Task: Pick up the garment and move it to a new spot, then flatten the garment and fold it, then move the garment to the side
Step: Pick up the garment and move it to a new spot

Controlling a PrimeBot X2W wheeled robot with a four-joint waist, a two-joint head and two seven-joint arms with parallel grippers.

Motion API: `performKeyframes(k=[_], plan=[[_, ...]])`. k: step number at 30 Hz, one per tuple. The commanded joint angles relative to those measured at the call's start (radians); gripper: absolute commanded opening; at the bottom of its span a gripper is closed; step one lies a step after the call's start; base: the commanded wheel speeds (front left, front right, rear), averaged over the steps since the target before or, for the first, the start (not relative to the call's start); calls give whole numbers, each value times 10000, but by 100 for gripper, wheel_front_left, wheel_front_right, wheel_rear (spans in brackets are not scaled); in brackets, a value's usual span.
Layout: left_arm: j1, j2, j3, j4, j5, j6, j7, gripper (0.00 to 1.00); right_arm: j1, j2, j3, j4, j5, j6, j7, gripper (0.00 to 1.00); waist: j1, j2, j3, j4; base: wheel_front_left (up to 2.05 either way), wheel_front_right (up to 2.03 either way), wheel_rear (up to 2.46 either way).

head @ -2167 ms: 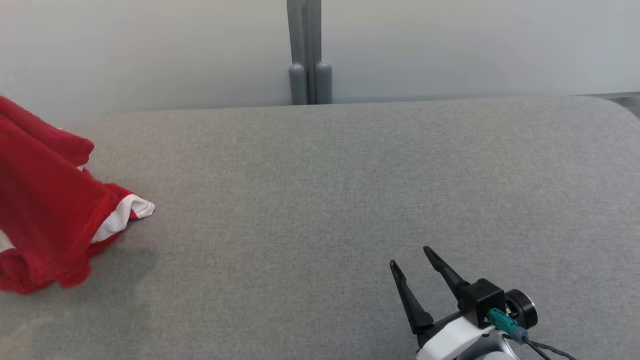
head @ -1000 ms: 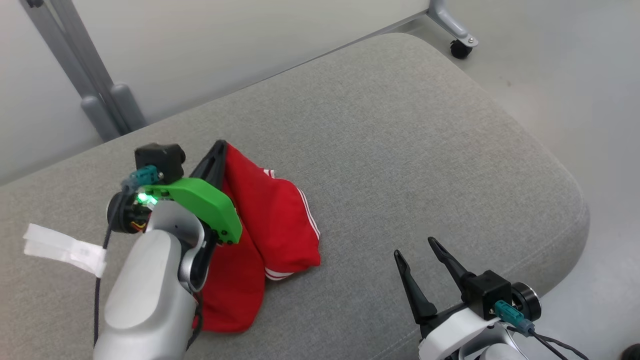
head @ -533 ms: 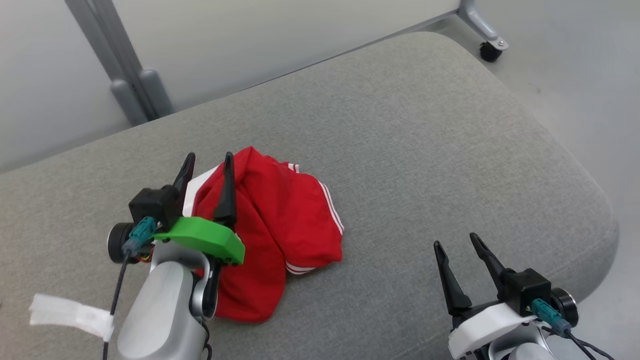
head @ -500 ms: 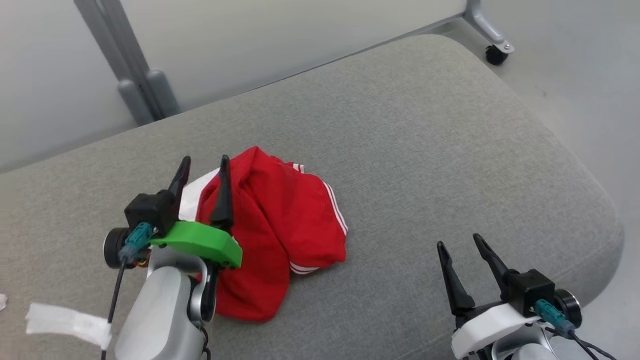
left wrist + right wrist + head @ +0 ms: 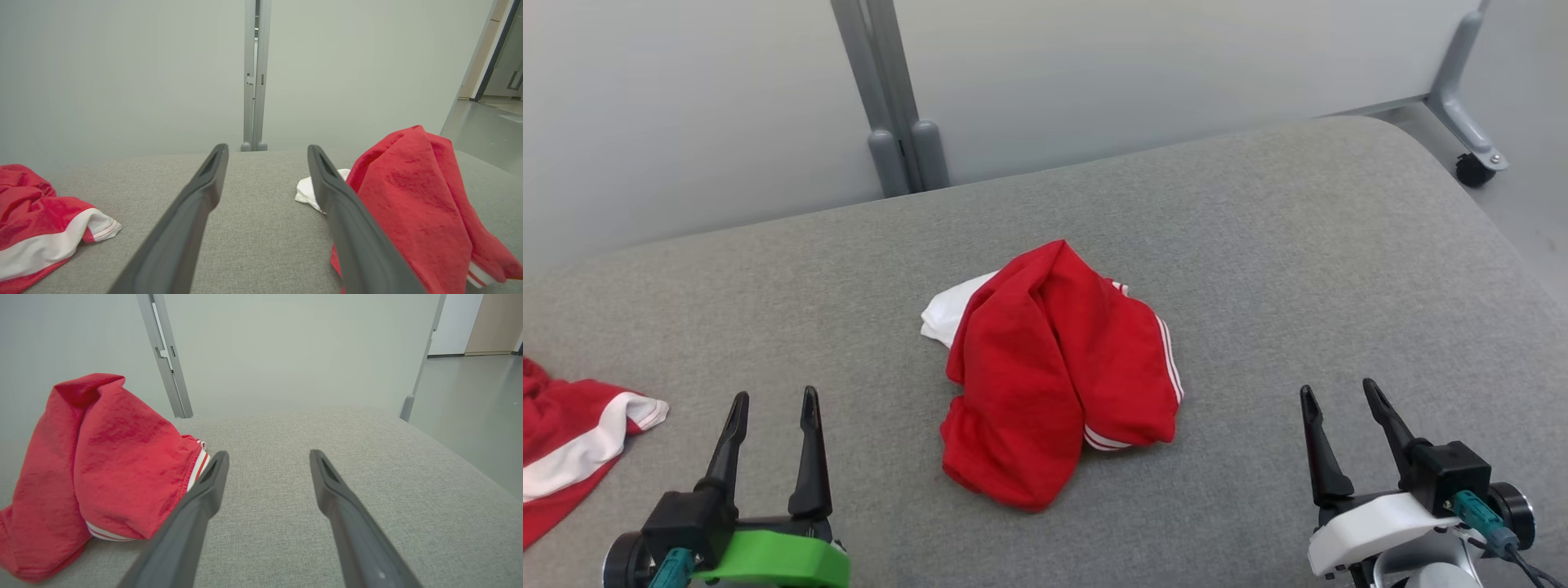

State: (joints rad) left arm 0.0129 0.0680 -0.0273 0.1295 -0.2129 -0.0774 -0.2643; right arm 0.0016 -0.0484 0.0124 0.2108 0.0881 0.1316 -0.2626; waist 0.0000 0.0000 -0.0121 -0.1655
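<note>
Head view: left hand (image 5: pixel 774 395) and right hand (image 5: pixel 1338 388) gape empty; frame edge crops second garment (image 5: pixel 572 433).

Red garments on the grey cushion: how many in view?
2. One crumpled garment lies in the middle of the cushion. The second garment, with a white band, lies at the robot's far left, cut off by the head view's edge; more may be hidden beyond.

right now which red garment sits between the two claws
The crumpled red garment with thin white stripes; the other red garment, with a broad white band, lies left of the left claw.
</note>
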Motion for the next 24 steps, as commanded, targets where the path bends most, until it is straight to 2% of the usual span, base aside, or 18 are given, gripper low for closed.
performKeyframes(k=[1,11,24], plan=[[284,-59,108,-91,97,-118,2,100,178,-34,-144,-18,-74,-17,-34,100,0,0,-246,539,0,0,0],[1209,-131,996,-84,341,-411,2,100,351,-31,-581,277,56,-17,-34,100,0,0,-561,1248,0,0,0],[748,-164,554,463,228,-525,2,100,351,-33,-488,685,272,-17,-34,100,0,0,-660,1432,0,0,0]])
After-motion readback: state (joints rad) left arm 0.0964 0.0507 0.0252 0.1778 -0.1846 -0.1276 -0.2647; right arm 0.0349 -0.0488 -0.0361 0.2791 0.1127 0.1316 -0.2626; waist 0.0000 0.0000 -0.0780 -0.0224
